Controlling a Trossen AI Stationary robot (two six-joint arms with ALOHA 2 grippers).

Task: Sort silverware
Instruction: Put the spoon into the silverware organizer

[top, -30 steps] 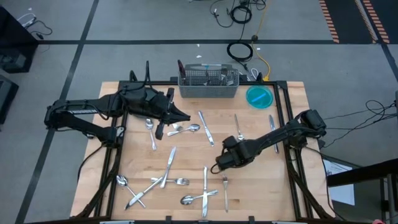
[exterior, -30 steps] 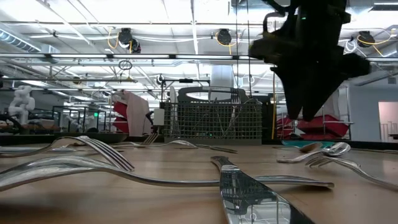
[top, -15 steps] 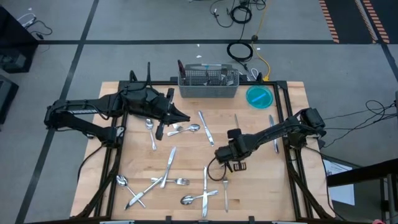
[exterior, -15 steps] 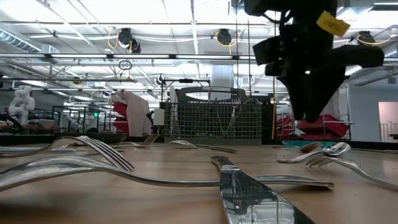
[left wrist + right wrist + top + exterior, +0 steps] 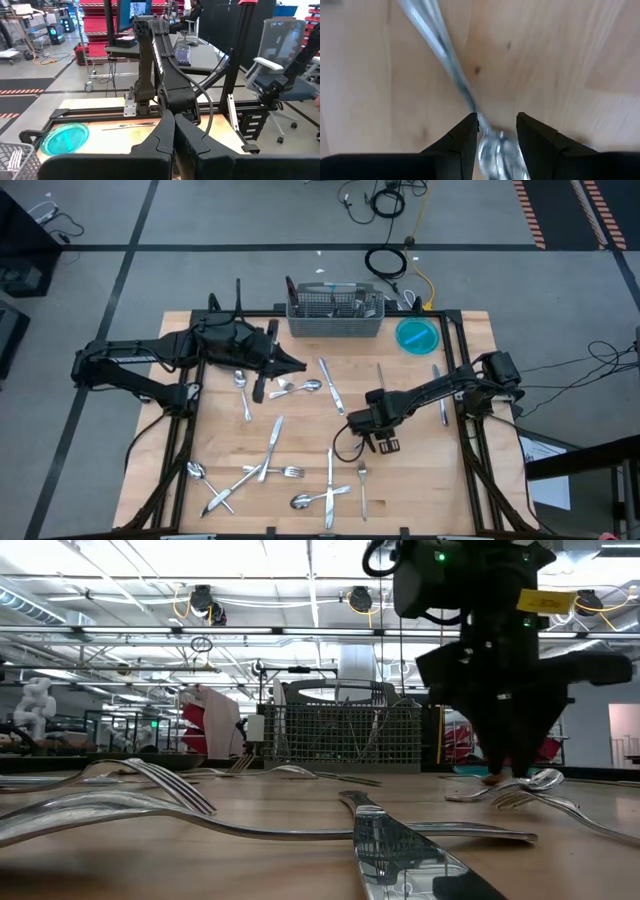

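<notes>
Fingers of right gripper part-open astride spoon, probably unclamped; centre, close squarely. Left gripper shut.

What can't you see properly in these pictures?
- Right wrist view: the silver piece between the right gripper fingers is blurred; fork or spoon, cannot tell.
- High view: what stands inside the wire caddy is too small to sort out.
- Low view: the dark arm hides the things behind it.
- Left wrist view: the left gripper, shut, blocks the table below.
</notes>
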